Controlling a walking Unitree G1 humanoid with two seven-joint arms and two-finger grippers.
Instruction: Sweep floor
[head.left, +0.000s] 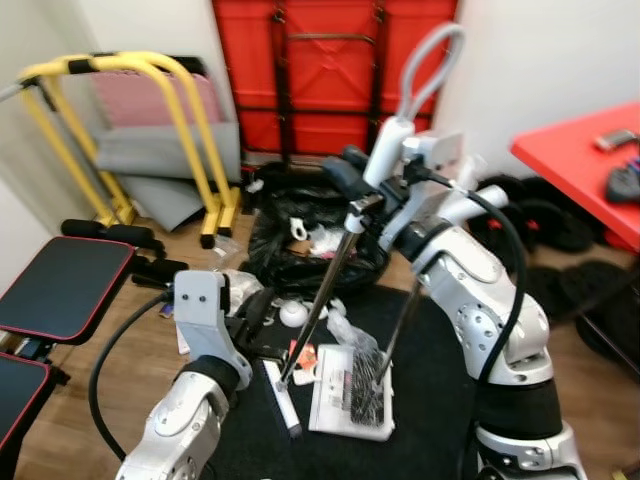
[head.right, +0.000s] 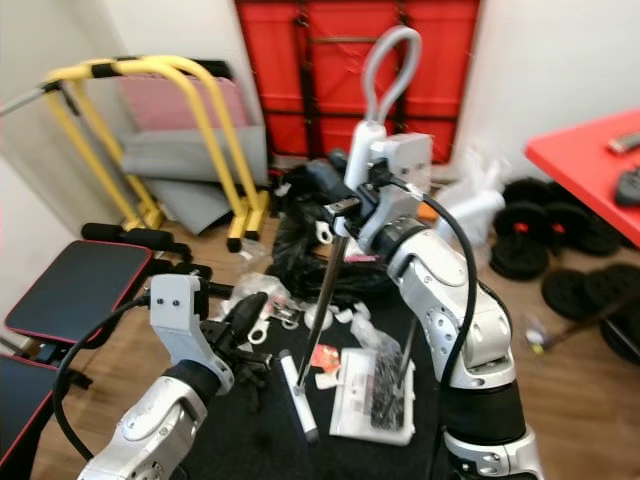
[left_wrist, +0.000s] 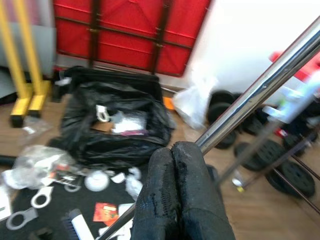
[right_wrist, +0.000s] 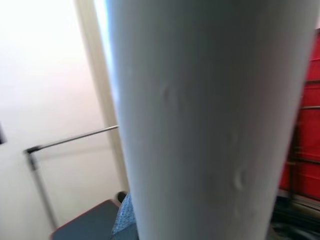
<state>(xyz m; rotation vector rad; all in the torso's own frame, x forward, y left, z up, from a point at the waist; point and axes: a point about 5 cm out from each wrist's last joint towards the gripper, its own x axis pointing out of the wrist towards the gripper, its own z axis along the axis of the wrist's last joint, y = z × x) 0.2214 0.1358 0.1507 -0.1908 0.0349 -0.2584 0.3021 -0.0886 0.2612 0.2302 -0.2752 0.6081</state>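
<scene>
My right gripper (head.left: 347, 176) is raised at chest height, shut on the white looped handle (head.left: 392, 135) of a broom. That handle looms as a white cylinder (right_wrist: 210, 120) in the right wrist view. Its metal pole runs down to the white broom head on the black mat (head.left: 440, 420). A second steel pole (head.left: 318, 300) slants down to the white dustpan beside the broom head (head.left: 281, 398). My left gripper (head.left: 257, 314) hovers low over the mat, shut and empty, its fingertips (left_wrist: 186, 160) just in front of the pole (left_wrist: 250, 100). Litter (head.left: 303, 357) lies around the pan: a red card, white rings, plastic wrap.
An open black rubbish bag (head.left: 300, 245) sits behind the mat. A yellow rack (head.left: 150, 90) and a black bench (head.left: 60, 290) stand at the left. On the right are a red table (head.left: 585, 150) and weight plates (head.left: 555, 225); a folded red table (head.left: 330, 70) leans on the back wall.
</scene>
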